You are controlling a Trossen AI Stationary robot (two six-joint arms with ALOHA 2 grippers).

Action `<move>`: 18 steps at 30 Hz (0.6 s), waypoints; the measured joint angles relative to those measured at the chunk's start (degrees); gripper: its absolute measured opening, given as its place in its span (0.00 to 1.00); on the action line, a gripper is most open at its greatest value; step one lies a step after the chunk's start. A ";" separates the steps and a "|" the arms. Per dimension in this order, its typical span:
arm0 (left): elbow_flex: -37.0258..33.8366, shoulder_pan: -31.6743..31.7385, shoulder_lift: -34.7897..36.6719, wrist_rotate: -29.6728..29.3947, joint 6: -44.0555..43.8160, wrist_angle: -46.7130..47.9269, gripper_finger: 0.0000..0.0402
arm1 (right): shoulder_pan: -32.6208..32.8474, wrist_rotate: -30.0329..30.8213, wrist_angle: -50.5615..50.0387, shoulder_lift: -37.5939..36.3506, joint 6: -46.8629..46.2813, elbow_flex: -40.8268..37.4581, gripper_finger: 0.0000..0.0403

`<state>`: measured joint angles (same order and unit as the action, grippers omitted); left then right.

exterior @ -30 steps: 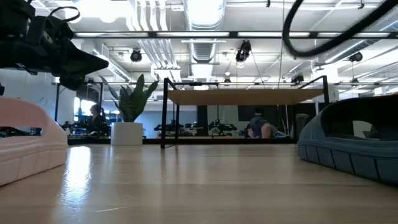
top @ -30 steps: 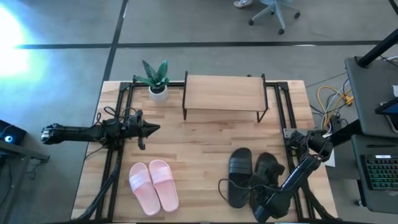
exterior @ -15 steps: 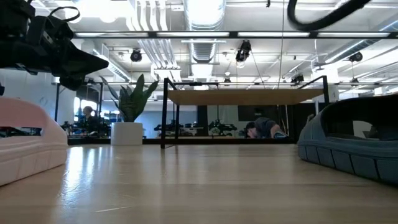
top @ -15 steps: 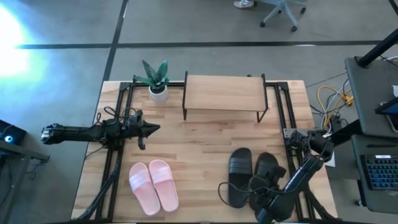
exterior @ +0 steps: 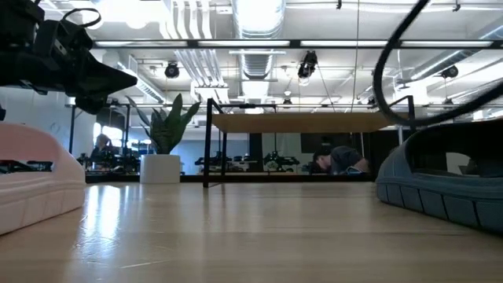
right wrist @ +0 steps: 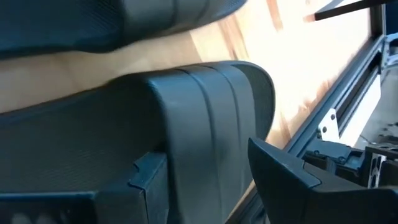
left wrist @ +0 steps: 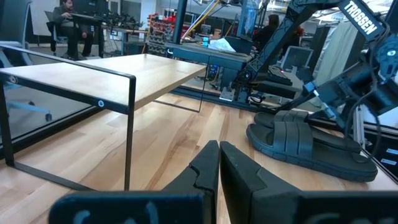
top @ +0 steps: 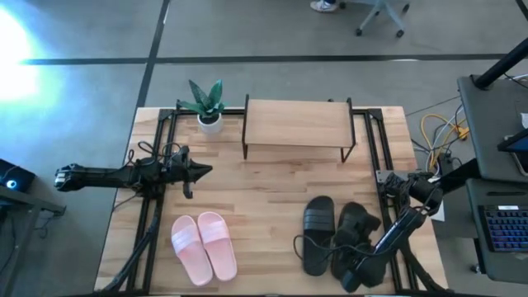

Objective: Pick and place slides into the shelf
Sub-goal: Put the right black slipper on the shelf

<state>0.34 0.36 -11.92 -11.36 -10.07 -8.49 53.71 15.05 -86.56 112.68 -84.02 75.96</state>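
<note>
I have the low rack with a light wooden top board and thin black metal legs (top: 298, 124) as my landmark, standing at the far middle of the butcher-block wooden tabletop (top: 256, 198). Nothing rests on its board. Just to its left on the tabletop is a small green plant in a white pot (top: 208, 107).

My left gripper (top: 198, 172) hangs in front of the rack's left end, off to that side, pointing toward the middle of the table. Its two dark fingers (left wrist: 208, 171) are pressed together with nothing between them, as the left wrist view shows.

The pale pink pair of wide-strap slide sandals (top: 203, 246) lies side by side well in front of the rack and off to the left, beyond its left end, near the table's front edge, clear of both arms.

The black pair of wide-strap slide sandals (top: 334, 233) lies in front of the rack's right half. The two lie close together, the right-hand one tilted and angled against its partner.

My right gripper (top: 351, 271) is low at the strap of that right-hand black sandal (right wrist: 124, 124), at the near right part of the table. In the right wrist view its fingers (right wrist: 292, 171) stand apart on either side of the sandal's edge; I cannot tell whether they press on it.
</note>
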 joint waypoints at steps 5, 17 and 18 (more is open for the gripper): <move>0.00 0.00 -0.04 0.00 -0.01 0.02 0.00 | -0.15 -0.02 -0.42 0.00 0.34 -2.47 0.48; 0.00 0.00 -0.02 0.00 0.00 0.00 0.00 | -0.11 0.12 -1.56 0.00 -4.27 -4.84 0.20; 0.00 0.00 -0.02 0.00 -0.02 0.00 0.00 | -0.11 0.13 -1.82 0.00 -4.80 -4.91 0.17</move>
<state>0.34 0.36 -11.94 -11.36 -10.09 -8.49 53.60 15.18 -88.38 112.68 -88.82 71.05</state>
